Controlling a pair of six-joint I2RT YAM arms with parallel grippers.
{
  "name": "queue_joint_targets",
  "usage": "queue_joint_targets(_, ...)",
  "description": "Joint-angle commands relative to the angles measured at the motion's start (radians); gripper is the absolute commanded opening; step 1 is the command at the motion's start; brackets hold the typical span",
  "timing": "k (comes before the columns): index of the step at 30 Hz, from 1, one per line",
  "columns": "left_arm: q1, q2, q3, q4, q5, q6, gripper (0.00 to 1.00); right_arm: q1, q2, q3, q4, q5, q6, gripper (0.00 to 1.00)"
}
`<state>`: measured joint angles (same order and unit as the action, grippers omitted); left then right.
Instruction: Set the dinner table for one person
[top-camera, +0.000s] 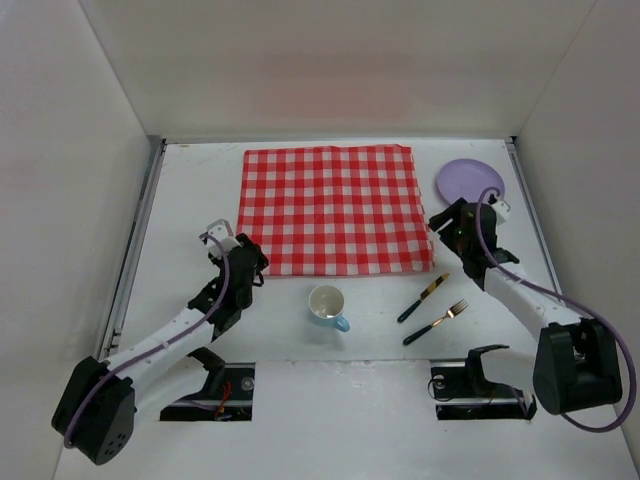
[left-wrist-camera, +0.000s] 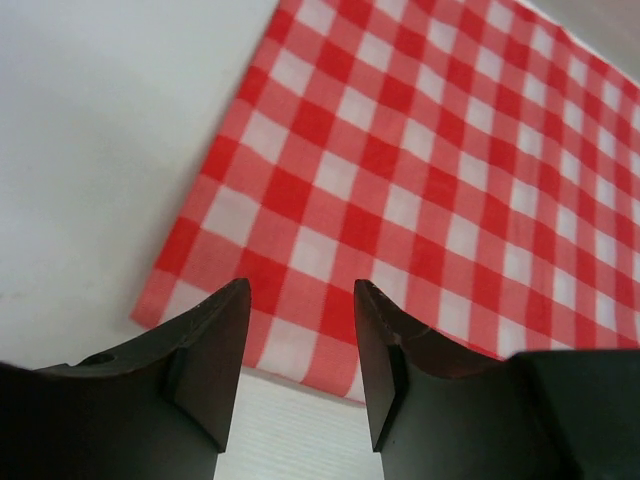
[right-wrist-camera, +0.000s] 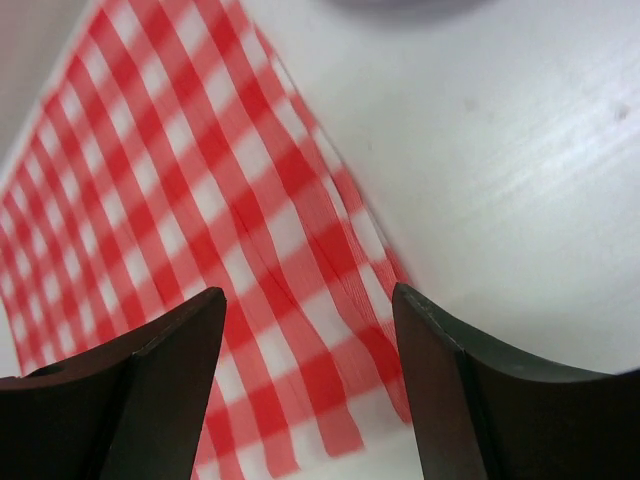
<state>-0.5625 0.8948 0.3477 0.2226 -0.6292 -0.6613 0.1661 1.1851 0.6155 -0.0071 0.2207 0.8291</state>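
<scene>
Dinner table (top-camera: 190, 190): left gripper (left-wrist-camera: 300, 290), right gripper (right-wrist-camera: 307, 292) gape empty.

The dinner table (top-camera: 190, 200) is looking matt white and smooth, faintly ribbed up close. The checked cloth (top-camera: 330, 210) is lying soft and woven. The lilac plate (top-camera: 468, 180) is looking smooth, the mug (top-camera: 327, 303) glossy. Knife (top-camera: 423, 298) and fork (top-camera: 436, 322) are gleaming gold metal. The left gripper (left-wrist-camera: 301, 283) and right gripper (right-wrist-camera: 307, 290) are showing matt black fingers.

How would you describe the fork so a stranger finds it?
Find the checked cloth on the white table. Off its near right corner lie two dark-handled utensils; the fork is the nearer one, with gold tines, and the knife beside it has a gold blade.
</scene>
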Motion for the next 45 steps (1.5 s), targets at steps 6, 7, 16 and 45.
queue_joint_targets(6, -0.047, 0.107, -0.064, 0.422, -0.033, 0.114, 0.47, -0.227, 0.178, 0.165, 0.154, -0.021, 0.077, 0.65)
queue_joint_targets(7, -0.046, 0.101, -0.081, 0.441, -0.032, 0.123, 0.48, -0.246, 0.203, 0.179, 0.153, -0.032, 0.085, 0.64)
queue_joint_targets(16, -0.036, 0.036, -0.136, 0.489, -0.032, 0.118, 0.51, -0.36, 0.454, 0.309, 0.134, -0.015, 0.093, 0.45)
queue_joint_targets(45, 0.005, 0.009, -0.185, 0.555, -0.033, 0.095, 0.53, -0.383, 0.67, 0.598, -0.205, -0.007, 0.042, 0.36)
